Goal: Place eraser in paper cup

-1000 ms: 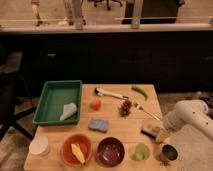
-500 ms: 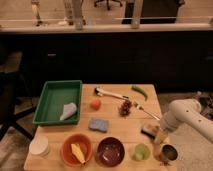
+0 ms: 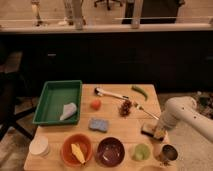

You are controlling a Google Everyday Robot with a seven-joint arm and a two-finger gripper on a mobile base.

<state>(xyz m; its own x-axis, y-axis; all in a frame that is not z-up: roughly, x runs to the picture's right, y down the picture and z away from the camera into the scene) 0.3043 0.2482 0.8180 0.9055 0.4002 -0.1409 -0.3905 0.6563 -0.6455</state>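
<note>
The pincer (image 3: 159,133) sits low on the eraser (image 3: 148,129) at the wooden counter's (image 3: 125,132) right edge, partly hiding it (grip: cannot tell). The paper cup (image 3: 39,146) stands front-left, well apart; dark cabinets (image 3: 115,60) stand behind.

claw (image 3: 159,132): low at the worktop's (image 3: 117,134) right edge, over the eraser's right end; where it meets the block is a blur, so contact cannot be told.
eraser (image 3: 148,129): right end partly covered by the claw; the left part and the right end's lower edge show.
arm (image 3: 182,112): cut off by the picture's right edge.
worktop: near right corner is lost at the bottom edge.
metal cup (image 3: 169,152): contents too dark to tell.
dark bowl (image 3: 110,151): contents blurred.
brown clump (image 3: 125,107): near the middle, too blurred to name.
pale shape (image 3: 150,168): at the near edge, cut off, unrecognisable.
</note>
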